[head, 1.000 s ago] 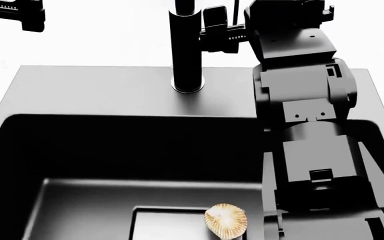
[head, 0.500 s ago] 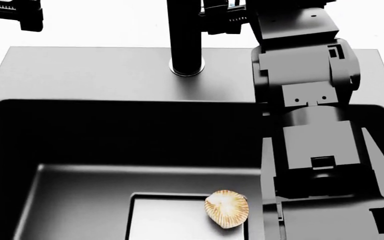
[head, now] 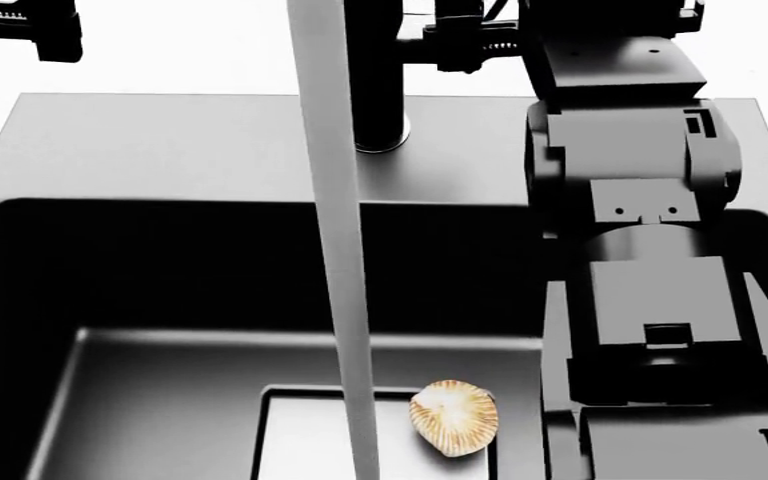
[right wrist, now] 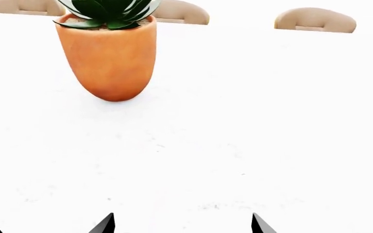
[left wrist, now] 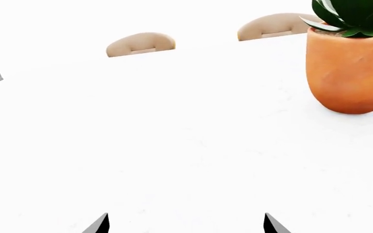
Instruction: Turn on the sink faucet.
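The matte black sink faucet (head: 379, 80) stands upright on the grey rim behind the sink (head: 157, 150), with its top cut off by the head view's edge. A grey stream of water (head: 337, 250) falls past it into the deep black basin onto the drain plate (head: 304, 440). My right gripper (head: 462, 40) is close beside the faucet on its right; the handle is not visible. In the right wrist view its fingertips (right wrist: 182, 224) are wide apart and hold nothing. My left gripper (head: 17, 30) is far left, open and empty in its wrist view (left wrist: 185, 224).
A tan ribbed shell-like object (head: 454, 418) lies on the drain plate next to the stream. My right arm (head: 638, 250) reaches over the sink's right side. A terracotta plant pot (right wrist: 109, 58) (left wrist: 348, 68) stands on the white counter. Tan chair backs (left wrist: 141, 44) lie beyond.
A stream of water now runs from the faucet into the sink; none ran before. My right arm has shifted slightly to the right beside the faucet. The left gripper has hardly moved.
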Motion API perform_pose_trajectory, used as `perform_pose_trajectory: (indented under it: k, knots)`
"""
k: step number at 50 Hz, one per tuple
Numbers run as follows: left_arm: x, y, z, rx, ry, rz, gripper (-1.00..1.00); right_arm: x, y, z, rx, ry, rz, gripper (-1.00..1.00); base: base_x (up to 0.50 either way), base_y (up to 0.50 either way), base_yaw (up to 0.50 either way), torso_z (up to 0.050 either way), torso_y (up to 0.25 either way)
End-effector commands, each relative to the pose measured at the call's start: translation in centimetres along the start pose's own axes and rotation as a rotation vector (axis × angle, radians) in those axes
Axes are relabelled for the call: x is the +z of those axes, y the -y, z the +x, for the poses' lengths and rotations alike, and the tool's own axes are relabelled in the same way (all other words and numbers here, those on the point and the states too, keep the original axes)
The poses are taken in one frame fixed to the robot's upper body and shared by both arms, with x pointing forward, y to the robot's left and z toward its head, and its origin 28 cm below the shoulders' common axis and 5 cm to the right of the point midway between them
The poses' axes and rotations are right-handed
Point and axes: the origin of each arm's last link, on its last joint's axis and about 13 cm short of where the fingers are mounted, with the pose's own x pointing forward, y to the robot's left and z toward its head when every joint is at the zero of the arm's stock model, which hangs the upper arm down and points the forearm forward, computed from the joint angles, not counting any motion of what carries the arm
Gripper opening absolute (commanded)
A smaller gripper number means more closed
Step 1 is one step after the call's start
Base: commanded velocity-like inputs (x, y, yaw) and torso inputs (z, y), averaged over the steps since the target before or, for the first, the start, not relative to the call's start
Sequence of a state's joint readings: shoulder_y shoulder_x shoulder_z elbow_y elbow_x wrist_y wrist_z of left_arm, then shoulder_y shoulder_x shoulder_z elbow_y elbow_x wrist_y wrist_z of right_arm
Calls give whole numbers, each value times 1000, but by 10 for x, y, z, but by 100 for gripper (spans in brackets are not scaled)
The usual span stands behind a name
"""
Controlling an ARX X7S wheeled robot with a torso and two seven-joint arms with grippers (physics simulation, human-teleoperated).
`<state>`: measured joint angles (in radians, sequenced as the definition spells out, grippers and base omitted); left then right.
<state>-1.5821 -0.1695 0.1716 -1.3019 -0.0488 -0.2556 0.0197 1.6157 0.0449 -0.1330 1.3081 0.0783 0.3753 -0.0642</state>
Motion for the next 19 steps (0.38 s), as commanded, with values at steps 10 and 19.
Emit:
perform_pose_trajectory:
  k: [10, 19]
  knots:
    - [-3, 5, 0, -11, -3, -27, 100, -4, 14, -1, -87, -14, -57, 100, 0, 0, 0, 0, 0]
    - [-7, 5, 0, -11, -11, -32, 100, -5, 14, -1, -81, -12, -33, 100, 0, 0, 0, 0, 0]
